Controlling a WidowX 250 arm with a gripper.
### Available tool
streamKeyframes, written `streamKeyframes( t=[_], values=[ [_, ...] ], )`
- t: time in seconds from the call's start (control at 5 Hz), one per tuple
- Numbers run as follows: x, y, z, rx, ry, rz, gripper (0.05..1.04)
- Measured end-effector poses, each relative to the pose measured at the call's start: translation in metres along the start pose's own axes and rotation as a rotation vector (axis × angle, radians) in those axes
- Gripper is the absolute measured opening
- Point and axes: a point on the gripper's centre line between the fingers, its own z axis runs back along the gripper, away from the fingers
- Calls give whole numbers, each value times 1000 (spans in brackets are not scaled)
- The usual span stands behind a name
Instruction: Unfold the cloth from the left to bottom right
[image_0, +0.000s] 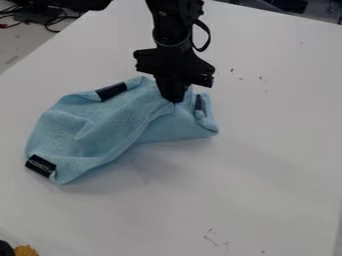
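Fuzzy yellow scrap (27, 250) near L; black gripper (175, 101), jaws pinching rumpled light-blue cloth (100, 127). Prob. grasp step; next, pull near-R.

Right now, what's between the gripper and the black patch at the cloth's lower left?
In the camera view, only rumpled light-blue cloth spans the stretch from gripper to black patch.
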Motion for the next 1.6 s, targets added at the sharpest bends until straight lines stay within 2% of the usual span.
streamKeyframes(
  t=[0.2,0.6,0.8,1.0,1.2,1.4,1.6],
  values=[
    [-3,-3,-2,-17,-1,7,94],
    [-6,-5,-1,-23,15,-4,77],
    [-8,-17,25,-26,-13,-17,77],
    [-40,-27,30,-67,55,-5,77],
    [-68,-34,27,-126,88,-25,77],
    [-92,-44,18,-213,133,-101,77],
    [-106,-51,14,-282,148,-134,74]
  ],
)
